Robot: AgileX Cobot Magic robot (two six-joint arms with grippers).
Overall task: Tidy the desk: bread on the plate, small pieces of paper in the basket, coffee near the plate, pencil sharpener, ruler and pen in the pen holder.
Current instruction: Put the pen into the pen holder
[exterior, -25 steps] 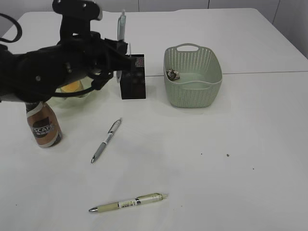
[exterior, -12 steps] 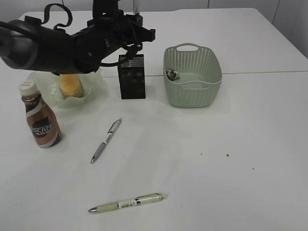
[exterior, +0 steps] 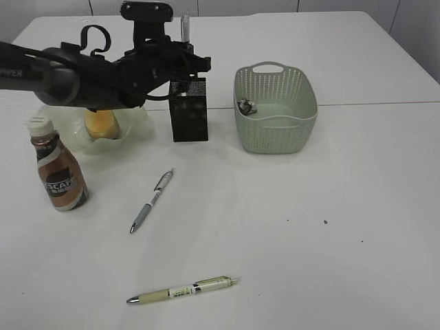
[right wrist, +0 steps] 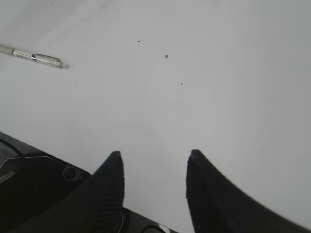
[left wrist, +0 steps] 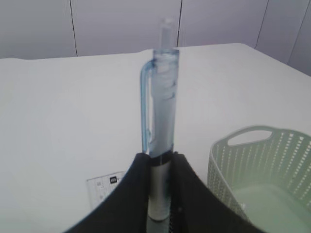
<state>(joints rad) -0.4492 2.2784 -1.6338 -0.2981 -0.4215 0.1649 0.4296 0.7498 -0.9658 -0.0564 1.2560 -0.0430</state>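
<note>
"SCAF" legible on brown coffee (exterior: 58, 175) label; left gripper (left wrist: 159, 187) pinching translucent blue pen (left wrist: 161, 116) upright; right gripper (right wrist: 154, 187) spread over smooth white desk (right wrist: 218, 73).

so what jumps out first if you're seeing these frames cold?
The left arm stretched across the far left of the desk, its fingers clamped on an upright pale-blue pen just above the black pen holder. Next, two pens lying loose on the near desk: one mid-left, one near the front edge. The bread already sits on the plate, coffee beside it.
</note>
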